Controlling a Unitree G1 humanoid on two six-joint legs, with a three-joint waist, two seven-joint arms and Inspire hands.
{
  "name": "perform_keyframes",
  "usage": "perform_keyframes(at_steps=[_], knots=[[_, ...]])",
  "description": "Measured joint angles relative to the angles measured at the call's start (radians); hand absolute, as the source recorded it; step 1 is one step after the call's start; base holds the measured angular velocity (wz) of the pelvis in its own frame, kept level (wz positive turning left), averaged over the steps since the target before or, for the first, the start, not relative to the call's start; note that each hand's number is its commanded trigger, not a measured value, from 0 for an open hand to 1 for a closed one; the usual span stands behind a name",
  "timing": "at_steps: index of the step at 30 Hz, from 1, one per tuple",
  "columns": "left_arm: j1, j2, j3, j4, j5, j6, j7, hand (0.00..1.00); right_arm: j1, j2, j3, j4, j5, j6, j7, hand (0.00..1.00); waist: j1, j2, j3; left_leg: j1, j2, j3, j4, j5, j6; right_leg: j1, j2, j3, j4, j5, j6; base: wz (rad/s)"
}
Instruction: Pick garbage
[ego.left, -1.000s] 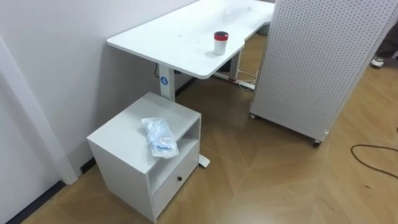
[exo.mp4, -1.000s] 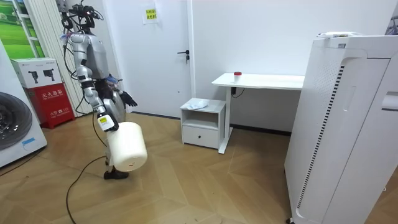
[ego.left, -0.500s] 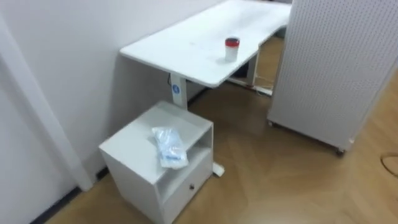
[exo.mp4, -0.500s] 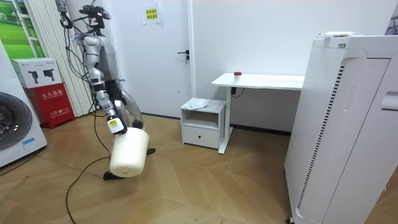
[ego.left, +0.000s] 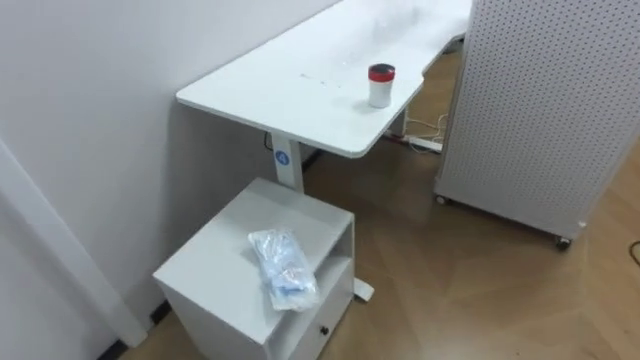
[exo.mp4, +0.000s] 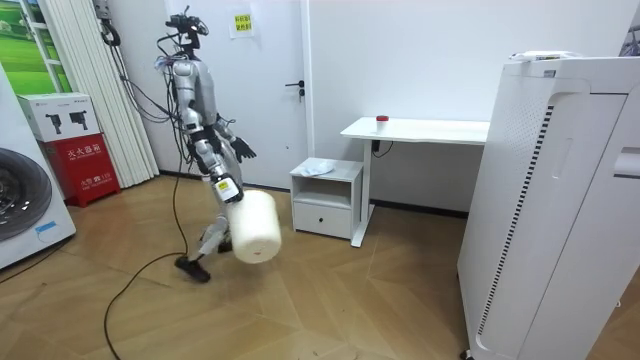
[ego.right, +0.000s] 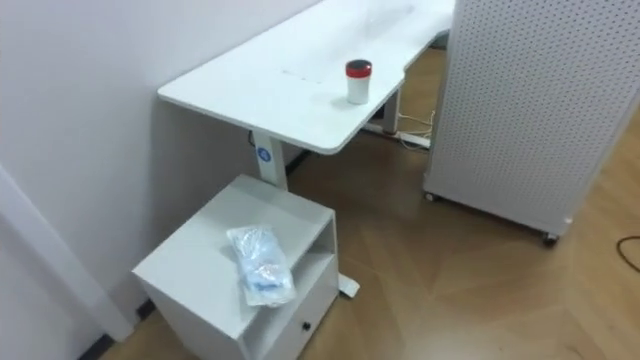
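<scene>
In the room view the robot leans in a stride well short of the cabinet (ego.left: 212, 262). A white bin (exo.mp4: 255, 228) hangs at its right hand (exo.mp4: 224, 188), likely carried to receive the garbage; whether that hand grips it I cannot tell. The left hand (exo.mp4: 242, 150) reaches forward, fingers apparently spread and holding nothing. The garbage, a crumpled plastic bag (ego.left: 284, 268), lies on the cabinet's top near its front edge, at about 7 o'clock from the red-capped can (ego.left: 381, 86) standing near the table's (ego.left: 290, 85) rim. The wall (ego.left: 90, 110) closes the cabinet's 10 o'clock side and the table overhangs at 12. Bare floor (ego.left: 470, 275) from 3 to 5 o'clock, up to the perforated panel (ego.left: 550, 100), looks the open way in.
</scene>
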Motion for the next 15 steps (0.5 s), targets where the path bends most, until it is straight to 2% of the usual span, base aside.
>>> perform_keyframes(at_steps=[2, 3, 4, 5, 6, 7, 8, 9, 12, 15], knots=[[0.001, 0.003, -0.030, 0.001, -0.012, -0.010, 0.015, 0.00, 0.000, 0.000, 0.020, -0.002, 0.035, -0.003, 0.006, 1.00, -0.001, 0.000, 0.0042, 0.036, 0.009, -0.001, -0.040, 0.004, -0.003, -0.047, 0.029, -0.044, -0.056, -0.064, 0.000, -0.04], [0.007, 0.003, -0.048, 0.001, -0.014, -0.017, 0.018, 0.00, 0.000, 0.000, 0.032, -0.002, 0.037, -0.003, 0.005, 1.00, 0.002, -0.001, 0.0049, 0.053, 0.014, 0.001, -0.060, 0.006, -0.007, -0.075, 0.059, -0.047, -0.145, -0.071, -0.001, 0.00], [0.010, 0.003, -0.058, 0.001, -0.016, -0.022, 0.018, 0.00, 0.000, 0.000, 0.039, -0.002, 0.037, -0.004, 0.005, 1.00, 0.003, -0.002, 0.0048, 0.060, 0.015, 0.002, -0.068, 0.005, -0.009, -0.084, 0.073, -0.048, -0.205, -0.070, -0.003, 0.00], [0.016, 0.002, -0.071, 0.000, -0.016, -0.031, 0.017, 0.00, 0.000, 0.001, 0.042, -0.002, 0.040, -0.012, -0.002, 1.00, 0.002, -0.005, 0.0045, 0.074, 0.019, 0.003, -0.079, 0.001, -0.017, -0.090, 0.101, -0.050, -0.352, -0.053, -0.012, 0.00], [0.019, 0.002, -0.074, 0.001, -0.015, -0.032, 0.017, 0.00, 0.002, 0.000, 0.058, 0.001, 0.053, -0.022, -0.008, 1.00, 0.001, -0.012, 0.0011, 0.085, 0.023, 0.001, -0.081, -0.007, -0.031, -0.086, 0.122, -0.059, -0.472, 0.043, -0.020, 0.09], [0.021, -0.001, -0.075, 0.002, -0.014, -0.033, 0.017, 0.00, 0.004, 0.001, 0.060, 0.006, 0.059, -0.027, -0.011, 1.00, -0.004, -0.008, -0.0003, 0.093, 0.030, -0.010, -0.083, -0.008, -0.035, -0.071, 0.133, -0.074, -0.494, 0.050, -0.020, 0.03], [0.024, -0.001, -0.074, 0.002, -0.015, -0.043, 0.017, 0.00, 0.015, 0.005, 0.061, 0.011, 0.063, -0.039, -0.012, 1.00, -0.001, 0.001, -0.0049, 0.106, 0.045, -0.013, -0.095, -0.008, -0.048, -0.038, 0.159, -0.089, -0.540, 0.061, -0.029, 0.00], [0.027, 0.002, -0.073, 0.002, -0.015, -0.046, 0.018, 0.00, 0.012, 0.005, 0.077, 0.011, 0.065, -0.045, -0.008, 1.00, -0.001, 0.007, 0.0002, 0.112, 0.054, -0.015, -0.104, -0.005, -0.055, -0.020, 0.178, -0.096, -0.565, 0.067, -0.033, -0.05], [0.035, 0.003, -0.073, 0.000, -0.015, -0.046, 0.020, 0.00, 0.016, 0.008, 0.098, 0.010, 0.059, -0.053, 0.002, 1.00, -0.003, 0.012, -0.0005, 0.139, 0.060, -0.017, -0.149, 0.006, -0.072, 0.001, 0.201, -0.088, -0.602, 0.068, -0.034, -0.06], [0.047, -0.001, -0.074, 0.000, -0.015, -0.046, 0.020, 0.00, 0.017, 0.012, 0.098, 0.011, 0.058, -0.055, 0.010, 1.00, -0.004, 0.013, 0.0006, 0.171, 0.064, -0.017, -0.191, 0.010, -0.078, 0.028, 0.219, -0.084, -0.633, 0.068, -0.034, -0.07]])
